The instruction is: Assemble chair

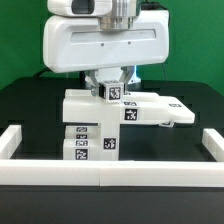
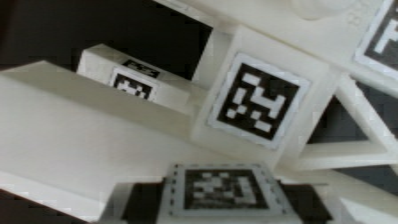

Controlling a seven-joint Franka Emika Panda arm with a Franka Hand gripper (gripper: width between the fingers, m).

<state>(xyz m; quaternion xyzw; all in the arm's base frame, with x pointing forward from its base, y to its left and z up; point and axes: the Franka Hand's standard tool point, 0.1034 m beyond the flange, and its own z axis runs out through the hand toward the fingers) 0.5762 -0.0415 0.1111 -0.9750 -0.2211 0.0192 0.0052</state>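
Chair directly beneath the tool

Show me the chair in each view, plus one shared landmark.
Exterior view: the chair stands mid-picture, below the gripper, behind the white border rail.
Wrist view: the chair fills nearly the whole picture, close up.
Shared landmark: its black-and-white square tags.

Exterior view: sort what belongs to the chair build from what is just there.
Job in hand:
- tagged white chair blocks, stacked
- white slab, sticking out toward the exterior view's right
- claw, at the top of the stack

Just there:
- low white rail
- black table
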